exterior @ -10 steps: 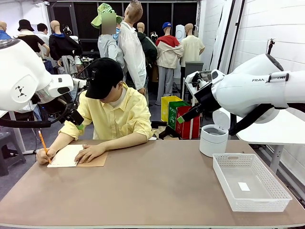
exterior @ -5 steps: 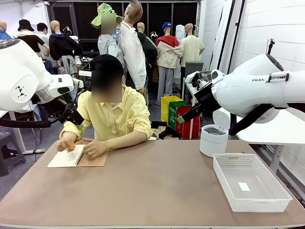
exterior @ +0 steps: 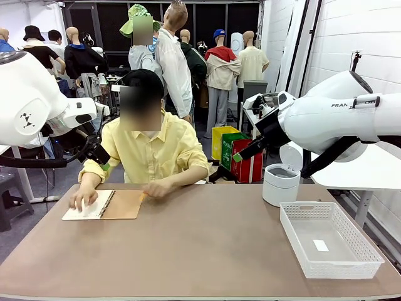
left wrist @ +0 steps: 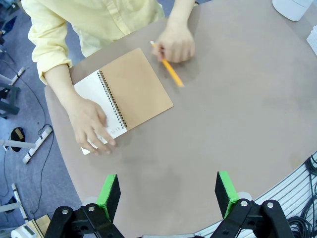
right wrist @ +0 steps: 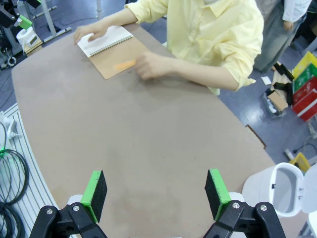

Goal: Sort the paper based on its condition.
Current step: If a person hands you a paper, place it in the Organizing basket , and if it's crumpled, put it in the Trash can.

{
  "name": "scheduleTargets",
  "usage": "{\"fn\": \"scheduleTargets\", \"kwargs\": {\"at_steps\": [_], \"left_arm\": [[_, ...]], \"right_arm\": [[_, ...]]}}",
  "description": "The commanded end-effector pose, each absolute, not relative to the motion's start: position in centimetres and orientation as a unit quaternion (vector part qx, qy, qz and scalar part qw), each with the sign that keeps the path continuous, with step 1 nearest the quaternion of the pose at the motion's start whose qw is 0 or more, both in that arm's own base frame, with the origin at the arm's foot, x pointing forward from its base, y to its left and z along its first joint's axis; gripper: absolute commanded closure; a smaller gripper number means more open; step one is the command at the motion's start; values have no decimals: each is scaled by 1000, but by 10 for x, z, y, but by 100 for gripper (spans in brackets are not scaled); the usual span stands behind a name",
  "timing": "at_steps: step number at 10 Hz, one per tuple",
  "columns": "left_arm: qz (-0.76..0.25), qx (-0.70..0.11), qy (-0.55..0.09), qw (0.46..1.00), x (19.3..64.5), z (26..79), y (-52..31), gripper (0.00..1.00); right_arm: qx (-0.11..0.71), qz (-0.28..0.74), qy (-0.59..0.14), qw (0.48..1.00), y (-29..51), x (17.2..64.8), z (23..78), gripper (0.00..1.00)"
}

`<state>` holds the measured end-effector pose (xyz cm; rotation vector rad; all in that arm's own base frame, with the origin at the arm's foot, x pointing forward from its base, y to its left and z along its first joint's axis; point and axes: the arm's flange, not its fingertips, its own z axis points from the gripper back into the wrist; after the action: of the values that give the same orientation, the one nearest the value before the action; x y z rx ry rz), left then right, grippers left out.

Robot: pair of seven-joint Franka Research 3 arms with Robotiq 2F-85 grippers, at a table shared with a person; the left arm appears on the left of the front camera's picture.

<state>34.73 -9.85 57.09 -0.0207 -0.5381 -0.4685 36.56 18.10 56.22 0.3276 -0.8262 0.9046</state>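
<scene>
Paper [exterior: 104, 202], a white page in an open spiral notebook [exterior: 125, 204], lies at the worktop's [exterior: 200, 251] far left corner under a person's hand [exterior: 83, 199]. Left pincer [left wrist: 168, 194] and right pincer [right wrist: 156, 193] both gape wide and empty above the worktop.

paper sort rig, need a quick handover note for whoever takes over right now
Left hand: open, holding nothing, above the table near the notebook.
Right hand: open, holding nothing, above the table's middle.
Person: one hand flat on the notebook's white page, other hand at the end of a pencil.
Basket holds a small label; bin stands open beside it.
Done: nothing sorted yet.
Left: wait for loose paper, then sort each sheet by condition.
</scene>
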Motion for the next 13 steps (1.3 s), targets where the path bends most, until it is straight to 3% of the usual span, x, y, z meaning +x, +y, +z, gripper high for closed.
{"fn": "scheduleTargets", "kwargs": {"at_steps": [1,13], "left_arm": [[-230,-7,-265,936,347,572,-97,0],[-230,-7,-265,936,347,572,-97,0]], "right_arm": [[156,423,-384,806,180,364,560,0],[156,423,-384,806,180,364,560,0]]}}
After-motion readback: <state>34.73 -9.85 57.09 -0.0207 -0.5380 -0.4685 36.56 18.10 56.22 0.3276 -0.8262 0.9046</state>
